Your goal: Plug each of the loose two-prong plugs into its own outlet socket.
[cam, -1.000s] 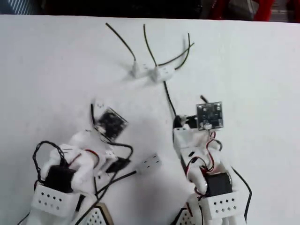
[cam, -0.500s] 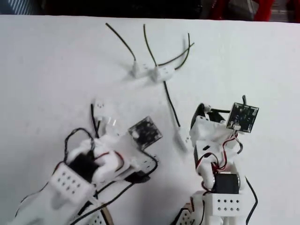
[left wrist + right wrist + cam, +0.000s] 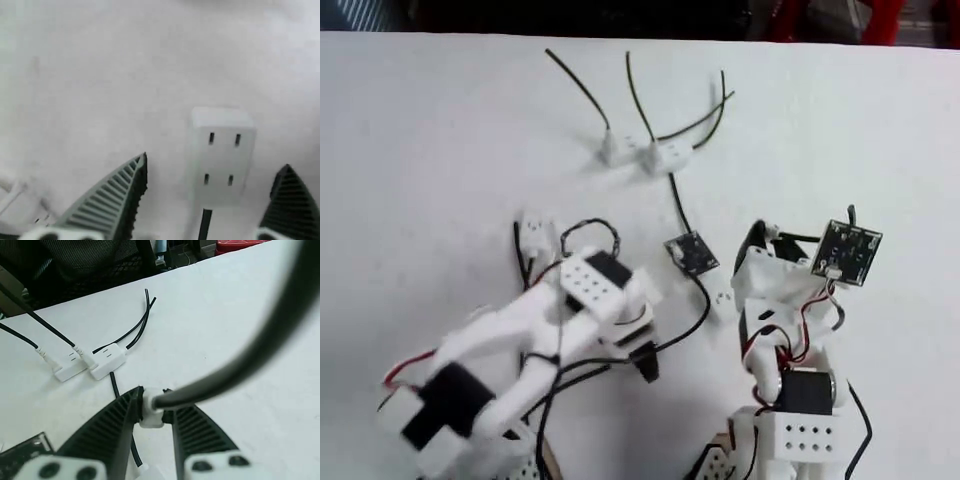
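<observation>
The counter (image 3: 420, 150) under me is plain white. Past its far edge there is a dark strip of room, with red objects (image 3: 880, 18) at one corner. From my right wrist that background shows as a black mesh surface (image 3: 90, 260) just beyond the edge.

My left claw (image 3: 214, 162) is spread wide and grips nothing. Its ribbed fingers (image 3: 115, 200) stand to either side of a white socket block (image 3: 222, 155), which lies flat on the counter with its slot pairs facing up and a black cord (image 3: 204, 225) leaving its near end. My right claw (image 3: 151, 402) is clenched on a white plug (image 3: 150, 415), held above the counter. The plug's black cable (image 3: 240, 360) sweeps up close past the camera.

Toward the back edge, two white blocks (image 3: 668, 155) lie side by side, with thin cords (image 3: 580, 85) fanning away from them. One long cord (image 3: 678, 205) runs from them back toward my arms. A small white piece (image 3: 722, 300) lies between my arms, just beside the right arm (image 3: 780, 330); I cannot tell whether it is a plug or a socket. Another white piece (image 3: 535, 230) sits near my left arm (image 3: 520, 340), which stretches diagonally across the near counter and crowds the middle with its looping wires (image 3: 590, 228).

The broad white stretches lie to the far left and far right, between the blocks and the side edges.
</observation>
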